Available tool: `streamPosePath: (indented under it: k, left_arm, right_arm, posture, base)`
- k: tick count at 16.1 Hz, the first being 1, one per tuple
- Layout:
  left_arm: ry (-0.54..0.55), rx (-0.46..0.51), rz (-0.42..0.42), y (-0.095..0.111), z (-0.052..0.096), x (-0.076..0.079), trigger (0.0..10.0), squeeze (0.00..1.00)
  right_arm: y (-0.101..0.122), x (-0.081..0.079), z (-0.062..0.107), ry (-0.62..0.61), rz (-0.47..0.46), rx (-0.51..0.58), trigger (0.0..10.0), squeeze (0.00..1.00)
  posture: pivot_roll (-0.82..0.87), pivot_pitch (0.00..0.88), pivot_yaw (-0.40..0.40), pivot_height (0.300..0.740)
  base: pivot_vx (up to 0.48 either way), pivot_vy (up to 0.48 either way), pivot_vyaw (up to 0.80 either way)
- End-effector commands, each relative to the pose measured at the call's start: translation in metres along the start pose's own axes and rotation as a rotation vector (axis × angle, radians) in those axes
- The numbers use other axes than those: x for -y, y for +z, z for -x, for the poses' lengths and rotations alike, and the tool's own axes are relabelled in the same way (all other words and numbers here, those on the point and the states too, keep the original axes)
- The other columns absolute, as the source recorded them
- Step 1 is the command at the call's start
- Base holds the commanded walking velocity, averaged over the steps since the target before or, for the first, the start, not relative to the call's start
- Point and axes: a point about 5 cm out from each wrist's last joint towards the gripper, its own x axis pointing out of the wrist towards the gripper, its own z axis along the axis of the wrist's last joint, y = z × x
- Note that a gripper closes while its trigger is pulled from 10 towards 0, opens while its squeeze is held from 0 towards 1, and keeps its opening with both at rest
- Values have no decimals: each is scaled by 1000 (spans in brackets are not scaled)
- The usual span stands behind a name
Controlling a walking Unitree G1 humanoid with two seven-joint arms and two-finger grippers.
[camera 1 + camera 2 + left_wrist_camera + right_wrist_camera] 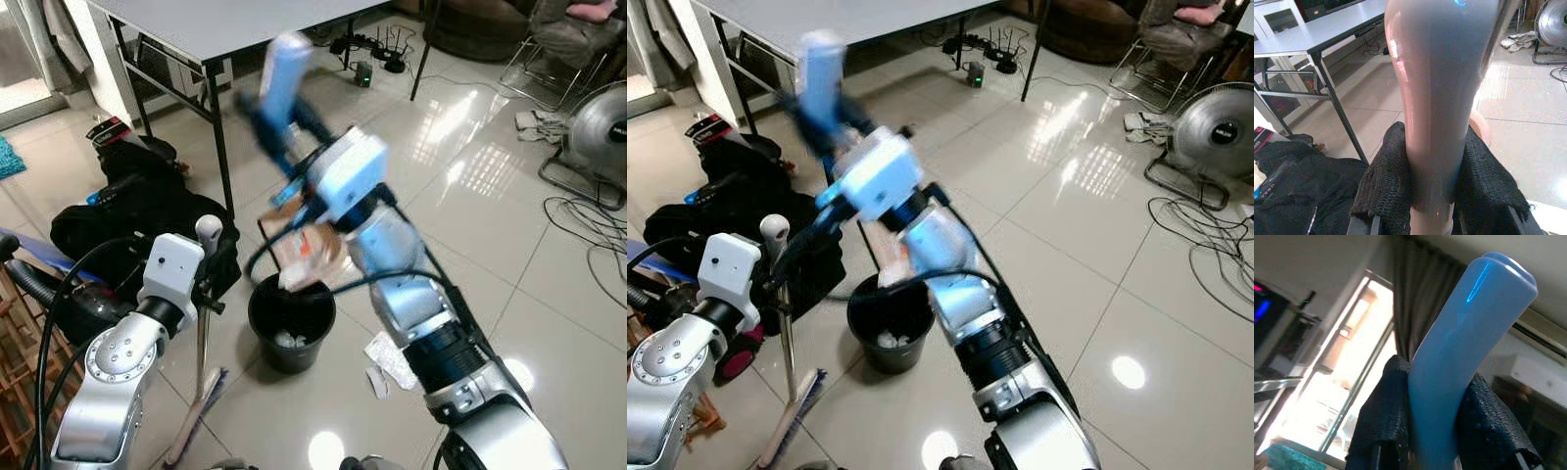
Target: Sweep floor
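So the right tool [1432,431] is clamping tight on the blue dustpan handle [284,73], tipping the pan [304,250] over the black bin [291,318]. It's blurry from motion, but the pan looks to be sitting right above the rim with scraps sliding in. The left tool [1432,191] is gripping the broom handle [208,235] snugly, holding the broom [196,411] upright just beside the bin, bristles on the tiled floor [470,196].

To do this bit well, I'd be keeping the pan's lip inside the rim and tilting slowly so nothing spills past the edge. There are already some paper bits [390,360] lying on the floor beside the bin, so those are still waiting for another pass.

Stuff in the way: a black bag [137,211] sitting close on the left, the table [225,24] legs right behind, and cables [588,225] plus a fan [598,132] off to the right. Broom strokes could be snagging on those.
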Motion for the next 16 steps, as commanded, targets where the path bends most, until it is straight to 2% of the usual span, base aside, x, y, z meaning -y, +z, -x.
streamPosePath:
  k: [1,5,8,10,12,13,15,16]
  left_arm:
    - [-13,35,-21,8,-1,0,10000,0]
    - [-14,32,-21,8,-2,-1,10000,0]
    - [-17,30,-18,8,-3,-1,10000,0]
    - [-21,32,-17,8,-4,-1,10000,0]
    - [-25,30,-14,8,-6,0,10000,0]
    - [-31,28,-8,7,-7,1,10000,0]
    - [-50,12,-10,5,-9,4,10000,0]
    - [-76,5,-15,1,-10,10,10000,0]
  right_arm:
    - [6,-8,1,64,49,50,10000,0]
    - [1,-34,7,225,57,36,10000,0]
    - [-3,-41,12,258,50,13,10000,0]
    - [-5,-38,14,264,99,-7,10000,0]
    - [-6,-13,9,181,160,-44,10000,0]
    - [-3,13,5,65,172,-69,10000,0]
    - [4,52,5,-117,189,-98,10000,0]
    - [11,84,14,-250,221,-142,10000,0]
  posture:
    - [116,62,-50,740]
    - [115,69,-49,740]
    - [113,70,-49,740]
    - [112,70,-48,740]
    - [98,68,-44,740]
    - [96,68,-44,740]
    - [73,67,-39,740]
    - [60,68,-34,740]
  base:
    - [0,0,0]
    - [0,0,0]
    - [0,0,0]
    - [0,0,0]
    - [0,0,0]
    - [0,0,0]
    - [0,0,0]
    - [0,0,0]
